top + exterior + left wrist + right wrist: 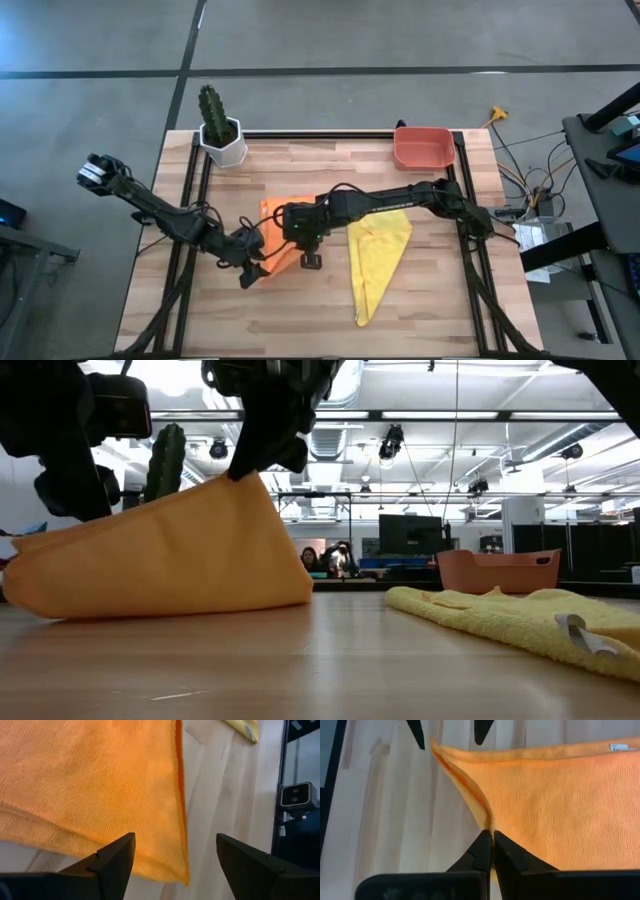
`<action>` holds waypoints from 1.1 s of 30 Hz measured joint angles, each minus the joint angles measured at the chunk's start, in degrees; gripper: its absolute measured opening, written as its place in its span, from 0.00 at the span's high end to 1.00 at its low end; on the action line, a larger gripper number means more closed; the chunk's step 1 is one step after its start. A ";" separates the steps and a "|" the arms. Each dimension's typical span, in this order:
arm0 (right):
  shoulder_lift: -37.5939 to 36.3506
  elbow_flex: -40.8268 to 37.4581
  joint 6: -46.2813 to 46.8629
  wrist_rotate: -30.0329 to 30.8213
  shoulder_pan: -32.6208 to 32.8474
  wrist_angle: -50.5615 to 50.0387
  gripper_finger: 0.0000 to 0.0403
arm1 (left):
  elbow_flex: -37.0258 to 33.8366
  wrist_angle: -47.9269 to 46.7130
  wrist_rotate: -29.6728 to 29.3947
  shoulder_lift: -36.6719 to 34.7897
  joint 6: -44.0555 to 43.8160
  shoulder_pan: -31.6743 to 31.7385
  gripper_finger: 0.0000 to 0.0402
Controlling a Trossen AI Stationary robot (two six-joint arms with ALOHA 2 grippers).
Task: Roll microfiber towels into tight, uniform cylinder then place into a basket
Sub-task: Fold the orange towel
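Orange towel was soft, limp; right gripper pinched its edge, left gripper gaped empty at 7 o'clock; best grabbed by corners.

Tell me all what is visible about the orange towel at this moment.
The orange towel is a bright orange, finely ribbed microfiber cloth with a stitched hem. It lies folded near the table's middle, left of the yellow towel and apart from it. The right gripper is shut on one edge, lifting it into a tent-like peak. The left gripper is open beside its corner, not gripping.
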 joint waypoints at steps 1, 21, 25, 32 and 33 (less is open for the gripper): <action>0.00 0.00 -0.17 0.01 -0.11 0.02 0.98 | 0.00 0.05 -0.02 -0.03 -0.01 0.00 0.35; -0.22 -0.07 0.28 -0.35 -2.84 -3.11 0.98 | 1.08 1.52 2.64 11.68 -6.19 -1.44 0.37; -0.42 -0.07 -0.10 -0.37 -2.80 -3.50 0.98 | 1.66 1.37 2.61 11.13 -6.19 -1.44 0.46; -0.56 -0.06 0.08 -0.35 -2.82 -4.30 0.98 | 1.64 0.80 2.42 9.12 -6.03 -1.43 0.73; -0.66 -0.05 0.23 -0.35 -2.82 -4.28 0.98 | 1.64 0.92 2.39 9.06 -6.04 -1.43 0.78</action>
